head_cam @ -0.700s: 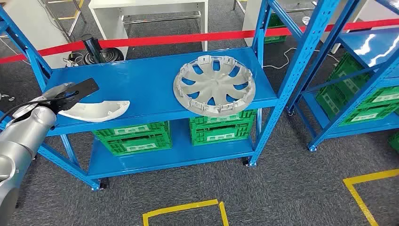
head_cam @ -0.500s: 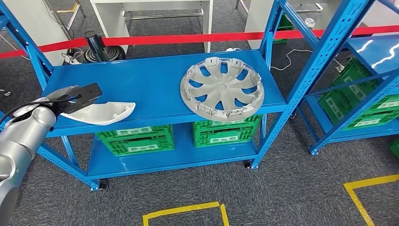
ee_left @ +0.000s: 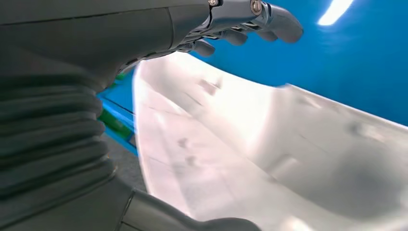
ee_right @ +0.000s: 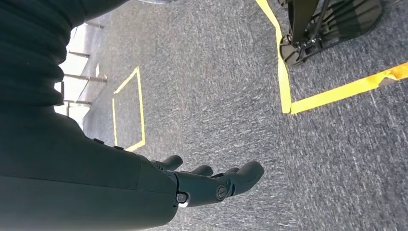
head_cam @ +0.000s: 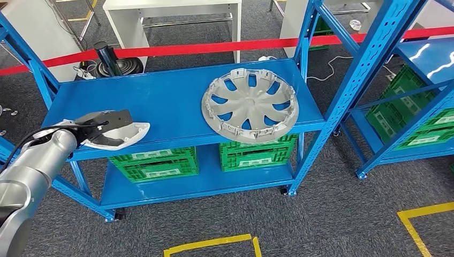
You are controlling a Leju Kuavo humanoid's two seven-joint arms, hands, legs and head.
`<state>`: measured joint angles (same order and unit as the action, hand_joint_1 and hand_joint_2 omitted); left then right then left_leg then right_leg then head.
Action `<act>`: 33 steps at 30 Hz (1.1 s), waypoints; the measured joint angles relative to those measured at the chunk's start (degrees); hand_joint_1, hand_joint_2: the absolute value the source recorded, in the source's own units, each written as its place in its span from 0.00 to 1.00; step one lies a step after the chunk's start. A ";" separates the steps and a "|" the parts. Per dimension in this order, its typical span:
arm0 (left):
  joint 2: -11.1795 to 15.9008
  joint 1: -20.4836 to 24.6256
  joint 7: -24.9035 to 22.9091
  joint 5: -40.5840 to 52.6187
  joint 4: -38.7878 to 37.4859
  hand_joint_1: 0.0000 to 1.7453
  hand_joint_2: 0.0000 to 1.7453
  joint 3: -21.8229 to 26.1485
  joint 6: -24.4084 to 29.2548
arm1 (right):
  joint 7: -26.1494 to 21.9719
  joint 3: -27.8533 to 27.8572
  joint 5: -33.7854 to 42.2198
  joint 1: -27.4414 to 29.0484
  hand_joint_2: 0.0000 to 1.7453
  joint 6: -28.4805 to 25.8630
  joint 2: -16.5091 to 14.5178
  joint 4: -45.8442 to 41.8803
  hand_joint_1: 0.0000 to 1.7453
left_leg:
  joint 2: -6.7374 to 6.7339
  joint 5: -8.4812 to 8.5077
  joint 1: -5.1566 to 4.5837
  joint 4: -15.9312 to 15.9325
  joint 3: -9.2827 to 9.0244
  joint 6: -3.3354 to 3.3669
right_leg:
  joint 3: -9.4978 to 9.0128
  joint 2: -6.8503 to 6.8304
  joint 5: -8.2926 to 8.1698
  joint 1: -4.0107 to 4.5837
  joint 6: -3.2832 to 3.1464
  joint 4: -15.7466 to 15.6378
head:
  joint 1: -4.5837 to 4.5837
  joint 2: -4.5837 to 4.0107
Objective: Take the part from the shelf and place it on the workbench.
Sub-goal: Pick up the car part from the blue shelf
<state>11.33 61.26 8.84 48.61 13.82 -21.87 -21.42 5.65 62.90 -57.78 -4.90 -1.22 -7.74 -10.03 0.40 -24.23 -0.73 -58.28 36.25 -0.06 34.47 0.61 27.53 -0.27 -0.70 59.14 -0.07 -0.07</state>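
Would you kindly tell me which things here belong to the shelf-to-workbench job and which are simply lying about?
Belong to the job:
- white curved part at the shelf's front edge
- left hand reaching over it
- blue shelf

Lying about:
- silver wheel cover
- green crates
- red barrier tape

The left hand (head_cam: 104, 124) covers the near end of the white part (head_cam: 126, 134). Contact between fingers (ee_left: 269, 21) and part cannot be determined.
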 joint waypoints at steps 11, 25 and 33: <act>-0.14 -0.53 10.47 -7.96 0.04 0.00 1.00 2.99 -6.58 | 0.40 0.02 0.09 0.01 1.00 0.00 0.02 0.00 0.00 | -0.01 0.03 0.02 0.14 -0.07 -0.33 | -0.05 -0.04 0.12 -0.07 -0.21 0.03 | 0.01 0.01; -0.24 -0.70 15.70 -15.95 1.43 0.00 1.00 12.49 -10.19 | 0.48 0.24 0.63 0.05 1.00 -0.06 0.02 0.00 0.00 | 0.01 0.03 -0.02 0.08 -0.07 -0.32 | -0.15 -0.07 0.04 -0.18 -0.09 -0.07 | 0.02 0.01; -0.21 -1.50 15.23 -9.43 1.39 0.00 1.00 9.50 -15.45 | 0.54 0.37 0.35 0.04 1.00 -0.05 0.07 0.00 0.00 | 0.01 -0.02 -0.02 0.12 -0.05 -0.31 | -0.13 -0.07 0.07 -0.18 -0.11 -0.15 | 0.02 0.00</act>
<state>11.13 59.76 24.07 39.17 15.21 -12.37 -36.87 6.19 63.27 -57.43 -4.86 -1.27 -7.67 -10.03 0.41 -24.25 -0.75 -58.16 36.20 -0.37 34.33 0.54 27.60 -0.44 -0.81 58.99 -0.05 -0.07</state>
